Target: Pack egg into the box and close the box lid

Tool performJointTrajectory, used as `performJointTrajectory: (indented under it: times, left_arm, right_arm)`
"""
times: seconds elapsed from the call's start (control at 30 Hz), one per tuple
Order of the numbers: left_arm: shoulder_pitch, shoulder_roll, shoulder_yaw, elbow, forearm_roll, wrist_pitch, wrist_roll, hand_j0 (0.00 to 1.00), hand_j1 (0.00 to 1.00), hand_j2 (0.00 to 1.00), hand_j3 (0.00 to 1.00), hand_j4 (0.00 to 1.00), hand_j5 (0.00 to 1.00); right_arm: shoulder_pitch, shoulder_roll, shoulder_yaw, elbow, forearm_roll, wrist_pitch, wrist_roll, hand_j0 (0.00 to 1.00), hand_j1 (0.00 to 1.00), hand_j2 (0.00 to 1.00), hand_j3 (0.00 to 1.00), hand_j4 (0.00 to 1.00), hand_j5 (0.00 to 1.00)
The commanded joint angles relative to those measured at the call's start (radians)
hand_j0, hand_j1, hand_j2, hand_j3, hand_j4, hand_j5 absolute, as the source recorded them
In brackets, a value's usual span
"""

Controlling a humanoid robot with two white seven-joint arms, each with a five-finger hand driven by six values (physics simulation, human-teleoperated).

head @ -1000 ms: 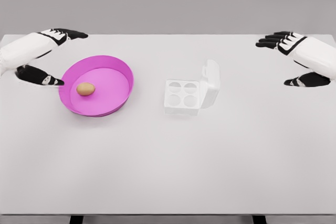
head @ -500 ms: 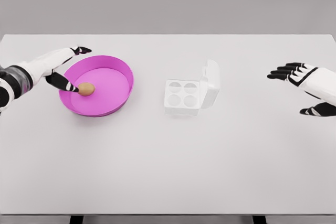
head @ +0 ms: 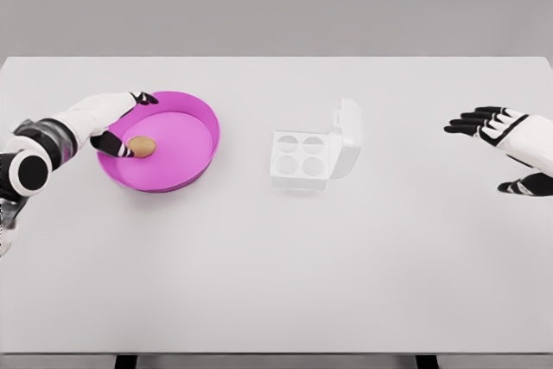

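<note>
One big white table (head: 276,257) takes up pretty much the whole head view, with a plain grey wall behind it. Everything else sits on the upper half of it.

Next biggest is the magenta round tray (head: 186,170), over on the left side. It's a shallow dish with a low rim, and the brown egg (head: 143,146) lies inside it near the left edge.

Then the white egg box (head: 302,162), roughly center, well apart from the tray. It has four round cups, all of them bare, and the lid (head: 348,137) is hinged on the right side and standing up open.

Left hand (head: 117,123) comes in from the lower left and reaches over the tray rim. The thumb is right against the left side of the egg and the other fingers (head: 143,97) are well away from it, up by the tray's back-left rim, so the hand is still open. It's not actually pinching it yet, at most just touching, the egg looks like it's resting on the tray floor.

Right hand (head: 505,140) hangs over the far right edge of the table, well away from the box, fingers spread and relaxed, thumb down low, holding nothing.
</note>
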Motion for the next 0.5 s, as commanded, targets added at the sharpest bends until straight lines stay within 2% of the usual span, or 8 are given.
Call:
performJointTrajectory:
  times: [0.0, 0.3, 0.47]
  left_arm:
    - [-0.002, -0.005, -0.029, 0.000, -0.058, -0.005, 0.000, 0.89, 0.89, 0.89, 0.89, 0.89, 0.89]
    - [0.009, -0.025, -0.052, 0.000, -0.141, -0.004, 0.000, 0.89, 0.89, 0.89, 0.89, 0.89, 0.89]
    - [0.012, -0.022, -0.057, 0.001, -0.152, -0.001, 0.000, 0.85, 0.85, 0.85, 0.85, 0.85, 0.85]
  right_arm:
    - [0.000, 0.000, -0.007, -0.001, -0.007, 0.003, -0.001, 1.00, 1.00, 1.00, 1.00, 1.00, 1.00]
    - [0.000, 0.000, -0.007, -0.001, -0.007, 0.003, -0.001, 1.00, 1.00, 1.00, 1.00, 1.00, 1.00]
    - [0.014, -0.001, -0.008, -0.001, -0.007, 0.003, -0.001, 1.00, 1.00, 1.00, 1.00, 1.00, 1.00]
